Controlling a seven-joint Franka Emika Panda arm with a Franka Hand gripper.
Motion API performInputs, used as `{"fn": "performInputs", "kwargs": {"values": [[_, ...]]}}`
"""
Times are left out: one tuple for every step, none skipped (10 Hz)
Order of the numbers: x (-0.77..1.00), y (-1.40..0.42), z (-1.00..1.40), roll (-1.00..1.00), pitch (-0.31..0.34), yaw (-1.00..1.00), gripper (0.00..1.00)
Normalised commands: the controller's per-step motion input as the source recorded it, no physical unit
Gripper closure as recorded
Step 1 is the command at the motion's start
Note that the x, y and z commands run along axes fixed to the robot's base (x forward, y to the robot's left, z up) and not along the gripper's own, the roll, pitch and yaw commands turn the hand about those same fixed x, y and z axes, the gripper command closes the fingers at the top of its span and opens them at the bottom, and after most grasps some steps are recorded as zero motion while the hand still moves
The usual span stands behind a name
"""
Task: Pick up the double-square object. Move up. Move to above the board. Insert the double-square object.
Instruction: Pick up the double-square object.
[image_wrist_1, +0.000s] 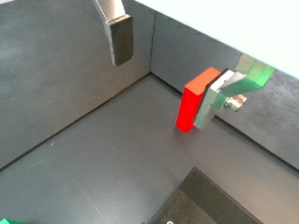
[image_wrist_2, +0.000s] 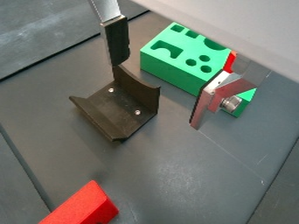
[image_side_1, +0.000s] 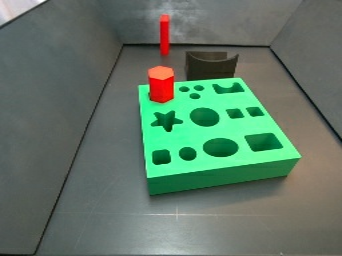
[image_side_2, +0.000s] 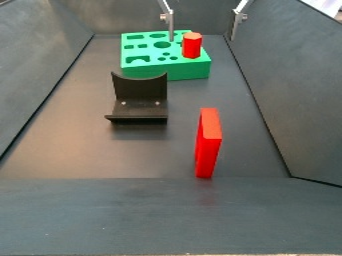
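Gripper (image_wrist_2: 167, 74) stands open and empty, its silver fingers (image_wrist_1: 121, 37) apart, visible in both wrist views and at the top edge of a side view (image_side_2: 203, 12). Double-square object (image_side_2: 209, 143) stands upright on the dark floor, lower centre-right of that side view, well apart from the board (image_side_2: 163, 54) at upper centre. A short red hexagonal peg (image_side_1: 160, 83) sits on the board; a dark curved block (image_side_2: 138, 97) lies between.
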Motion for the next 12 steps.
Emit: {"fn": "performInputs", "kwargs": {"values": [[-0.27,0.00,-0.04,0.00,-0.079,-0.03,0.00],[0.13,0.42,-0.31,0.00,0.054,0.11,0.00],[0.00,0.72,-0.49,-0.11,0.004,0.14,0.00],[0.13,0.74,-0.63,-0.11,0.080,0.13,0.00],[0.08,0.72,-0.63,-0.15,0.114,0.09,0.00],[0.00,0.75,-0.63,-0.19,0.076,0.04,0.00],[-0.06,0.79,-0.62,-0.24,0.026,0.00,0.00],[-0.02,0.79,-0.61,-0.26,0.009,0.00,0.00],[-0.08,0.80,-0.63,-0.24,0.000,0.00,0.00],[-0.20,0.82,-0.65,-0.23,0.000,0.00,0.00],[-0.24,0.81,-0.68,-0.21,-0.003,0.00,0.00],[-0.23,0.75,-0.73,-0.19,-0.024,0.00,0.00]]}}
